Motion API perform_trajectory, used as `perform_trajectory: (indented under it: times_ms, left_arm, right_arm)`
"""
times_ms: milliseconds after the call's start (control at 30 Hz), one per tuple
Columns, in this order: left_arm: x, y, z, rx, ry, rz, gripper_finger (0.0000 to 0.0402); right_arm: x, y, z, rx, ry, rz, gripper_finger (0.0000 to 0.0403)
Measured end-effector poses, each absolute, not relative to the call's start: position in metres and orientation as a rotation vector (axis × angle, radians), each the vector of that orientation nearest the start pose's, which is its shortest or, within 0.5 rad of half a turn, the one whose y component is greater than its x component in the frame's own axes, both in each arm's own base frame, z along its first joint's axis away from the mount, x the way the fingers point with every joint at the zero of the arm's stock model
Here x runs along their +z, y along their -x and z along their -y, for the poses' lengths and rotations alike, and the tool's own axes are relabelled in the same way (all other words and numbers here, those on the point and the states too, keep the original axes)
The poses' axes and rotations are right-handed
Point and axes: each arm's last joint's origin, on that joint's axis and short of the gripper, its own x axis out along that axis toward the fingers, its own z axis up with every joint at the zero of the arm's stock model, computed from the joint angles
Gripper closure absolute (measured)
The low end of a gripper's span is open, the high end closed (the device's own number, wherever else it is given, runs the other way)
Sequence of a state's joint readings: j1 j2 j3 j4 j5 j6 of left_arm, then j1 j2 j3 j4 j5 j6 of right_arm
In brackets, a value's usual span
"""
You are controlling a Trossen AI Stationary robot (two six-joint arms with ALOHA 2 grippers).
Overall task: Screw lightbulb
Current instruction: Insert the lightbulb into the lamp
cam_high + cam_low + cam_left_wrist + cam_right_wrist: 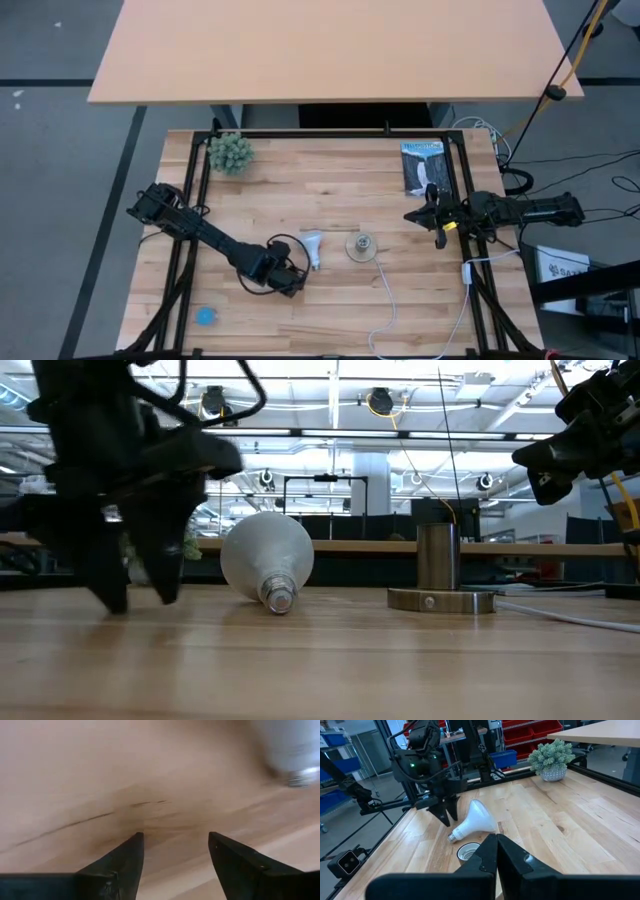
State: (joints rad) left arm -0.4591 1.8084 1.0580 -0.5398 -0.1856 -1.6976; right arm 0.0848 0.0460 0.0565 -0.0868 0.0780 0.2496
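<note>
The white lightbulb [312, 247] lies on its side on the wooden table, with its grey screw base [278, 598] pointing toward the near edge. It also shows in the right wrist view [476, 818]. The round metal socket [361, 246] stands just to its right, and a white cord trails from it. My left gripper [290, 280] is open and points down at the table just left of the bulb's base, with its fingertips [140, 600] close to the wood. My right gripper [420, 215] is shut and empty, raised above the table to the right of the socket.
A small potted plant [230, 152] stands at the far left. A dark booklet [421, 167] lies at the far right. A blue disc [205, 316] sits at the near left. The socket's white cord [385, 300] runs to the near edge. Black frame rails border the table.
</note>
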Motion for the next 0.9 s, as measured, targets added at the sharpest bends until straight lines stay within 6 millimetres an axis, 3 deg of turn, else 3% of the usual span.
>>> perform_trajectory:
  times_ms: [200,400,567,733,900]
  left_arm:
    - [0.178,-0.327,0.150,0.719,1.161,-0.822,0.0225]
    - [0.202,-0.345,0.136,0.738,1.190,-0.704,0.0252]
    - [0.193,-0.352,0.126,0.787,1.216,-0.716,0.0266]
    - [0.174,-0.356,0.128,0.808,1.261,-0.808,0.0275]
    - [0.172,-0.356,0.130,0.807,1.288,-0.822,0.0276]
  right_arm:
    - [0.171,-0.097,-0.006,-0.003,-0.243,-0.077,0.0403]
    - [0.171,-0.097,-0.006,-0.003,-0.243,-0.076,0.0403]
    - [0.171,-0.097,-0.006,-0.003,-0.243,-0.077,0.0403]
    - [0.171,-0.097,-0.006,-0.002,-0.243,-0.077,0.0403]
    - [0.171,-0.097,-0.006,-0.003,-0.243,-0.078,0.0403]
